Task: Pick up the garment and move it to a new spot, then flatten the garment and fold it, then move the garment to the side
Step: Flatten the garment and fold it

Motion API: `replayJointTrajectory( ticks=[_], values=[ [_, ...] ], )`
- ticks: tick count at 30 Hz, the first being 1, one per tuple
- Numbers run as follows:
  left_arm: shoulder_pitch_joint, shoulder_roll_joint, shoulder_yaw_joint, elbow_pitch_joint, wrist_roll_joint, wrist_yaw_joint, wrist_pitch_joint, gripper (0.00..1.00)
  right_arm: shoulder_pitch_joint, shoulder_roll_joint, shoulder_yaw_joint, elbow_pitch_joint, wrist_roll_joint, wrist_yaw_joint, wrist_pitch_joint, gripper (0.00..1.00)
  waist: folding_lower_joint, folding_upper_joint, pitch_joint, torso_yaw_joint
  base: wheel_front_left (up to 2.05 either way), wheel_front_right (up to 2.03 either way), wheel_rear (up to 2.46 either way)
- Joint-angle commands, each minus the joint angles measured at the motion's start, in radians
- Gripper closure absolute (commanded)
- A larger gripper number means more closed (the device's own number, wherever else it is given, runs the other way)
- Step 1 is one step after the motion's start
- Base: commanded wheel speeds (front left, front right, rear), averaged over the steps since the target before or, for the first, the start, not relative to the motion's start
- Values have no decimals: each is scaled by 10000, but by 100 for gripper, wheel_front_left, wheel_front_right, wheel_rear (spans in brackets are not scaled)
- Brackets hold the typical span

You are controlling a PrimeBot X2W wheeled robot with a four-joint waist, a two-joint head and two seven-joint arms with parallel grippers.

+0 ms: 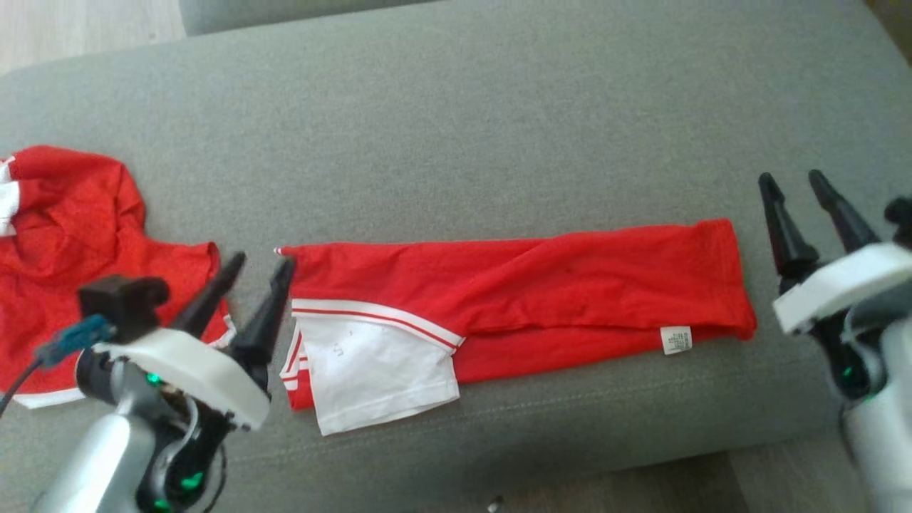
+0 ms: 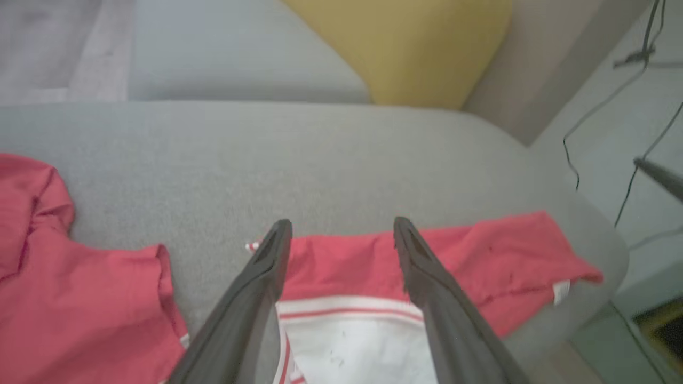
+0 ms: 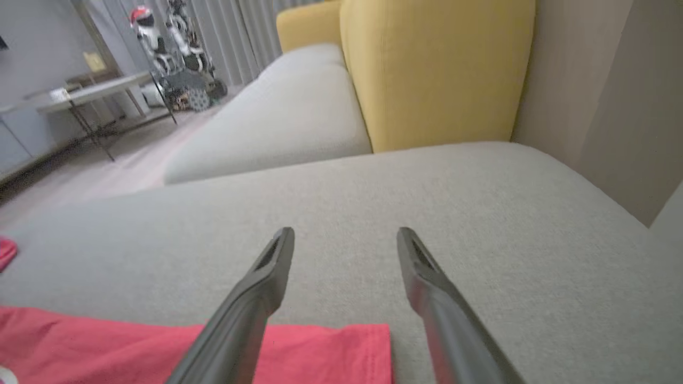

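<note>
Garment (image 1: 556,285), red with a white sleeve (image 1: 377,370) trimmed in red stripes, is seen laid out as a long folded strip across the middle of the grey sofa seat (image 1: 456,142), running from left to right near the front edge. The sleeve is turned over the strip's left end, and a small white label (image 1: 675,340) is shown near the right end. The left gripper (image 1: 263,262) is held at the strip's left end with its fingers spread apart and nothing caught between them. In the head view the tip of its inner finger is seen right at the garment's upper left corner, though whether the cloth is touched cannot be told. In the left wrist view the same gripper (image 2: 342,224) is seen above the garment (image 2: 480,256), with the red fold and the white sleeve framed between the two parted fingers. The right gripper (image 1: 791,178) is held just beyond the right end of the strip, apart from it, its fingers likewise parted and empty. In the right wrist view that gripper (image 3: 346,232) is pointed over bare grey upholstery, and the right end of the garment (image 3: 320,352) is seen low between its fingers. A second red garment (image 1: 64,271) with white trim is seen crumpled at the left side of the seat, apart from the folded strip, and is partly covered in the head view by the left gripper. A yellow cushion (image 3: 437,74) is seen upright behind the seat.
</note>
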Motion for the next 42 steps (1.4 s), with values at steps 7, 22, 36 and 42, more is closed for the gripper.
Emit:
replayJointTrajectory(
  ticks=[7,22,36,42],
  values=[
    [-277,-1251,1392,426,-454,113,-2847,0,1168,1227,-969,-1445,-412,35,-1262,0,1,-1,-113,23,0,0,0],
    [465,-3565,3543,1351,1842,-1223,-3586,0,1779,2339,-1783,-1780,-1407,35,-1714,0,1,-1,54,109,0,0,0],
    [-171,-3944,3609,1955,2386,-1860,-3588,0,59,3102,-3734,1289,-2226,35,-396,0,1,-1,1126,407,0,0,0],
    [-400,-3958,3706,2024,2475,-1947,-3588,0,-561,2997,-4161,2223,-2720,35,-94,0,1,-1,1529,541,0,0,0]
  ],
)
